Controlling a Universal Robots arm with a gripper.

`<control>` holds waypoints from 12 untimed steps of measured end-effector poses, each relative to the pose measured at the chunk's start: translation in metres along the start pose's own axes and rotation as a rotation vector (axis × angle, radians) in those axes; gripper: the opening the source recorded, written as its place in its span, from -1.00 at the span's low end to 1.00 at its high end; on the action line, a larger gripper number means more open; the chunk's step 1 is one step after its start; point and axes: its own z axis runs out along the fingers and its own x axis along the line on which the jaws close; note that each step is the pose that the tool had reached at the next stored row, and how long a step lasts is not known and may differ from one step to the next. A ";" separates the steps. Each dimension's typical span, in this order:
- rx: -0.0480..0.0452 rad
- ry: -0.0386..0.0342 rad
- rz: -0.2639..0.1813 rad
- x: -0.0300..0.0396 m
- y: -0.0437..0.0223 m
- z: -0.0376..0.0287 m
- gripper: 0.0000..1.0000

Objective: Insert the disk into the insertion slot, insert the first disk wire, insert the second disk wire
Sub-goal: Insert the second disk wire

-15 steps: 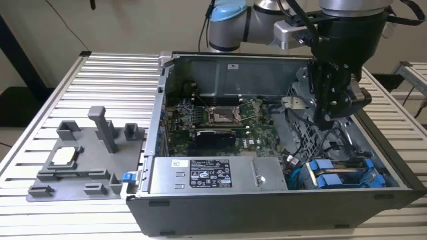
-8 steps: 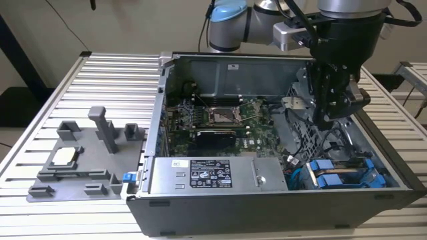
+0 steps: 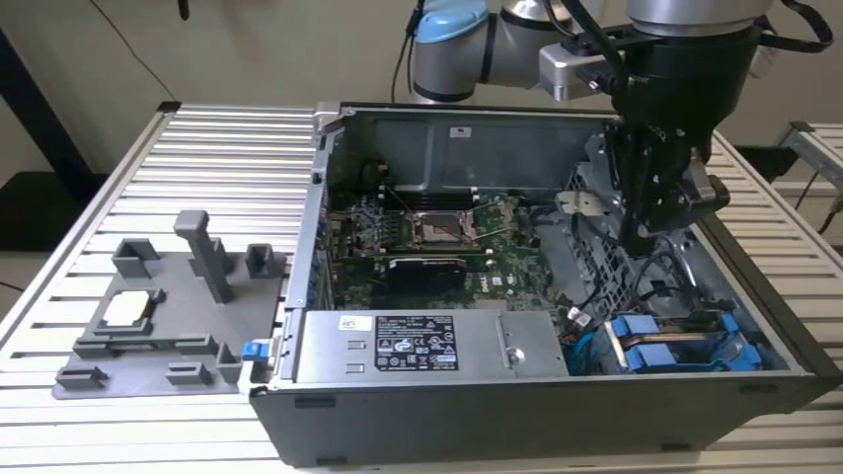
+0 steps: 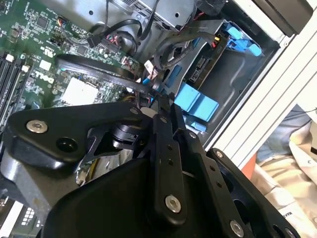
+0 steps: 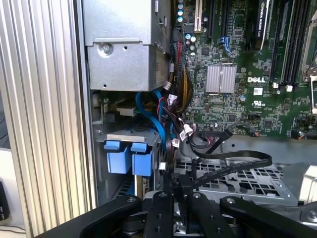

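My gripper (image 3: 646, 242) reaches down into the open computer case on the exterior view's right. Its fingers are closed on the end of a flat black wire (image 5: 233, 161), which loops over the grey perforated drive cage (image 5: 242, 181). In the second wrist view the gripper (image 4: 159, 96) pinches that wire (image 4: 94, 67) just above the blue carrier tabs (image 4: 195, 101). The disk (image 3: 685, 351) lies in its blue carrier inside the insertion slot at the case's near right corner. The blue tabs (image 5: 126, 157) sit beside my gripper (image 5: 177, 181). I cannot see the wire's plug.
The silver labelled power-supply box (image 3: 415, 346) fills the case's near side. The green motherboard (image 3: 421, 237) lies behind it, with bundles of coloured cables (image 5: 168, 104) nearby. A grey fixture (image 3: 158, 306) stands on the slatted table (image 3: 224, 148) at the exterior view's left.
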 end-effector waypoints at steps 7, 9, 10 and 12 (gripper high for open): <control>-0.0001 0.0024 0.000 0.0000 0.0000 0.0000 -0.68; 0.0000 0.0030 -0.001 0.0000 0.0000 0.0000 -0.68; 0.0000 0.0031 -0.001 0.0000 0.0000 0.0000 -0.68; 0.0000 0.0030 -0.001 0.0002 0.0000 0.0000 -0.68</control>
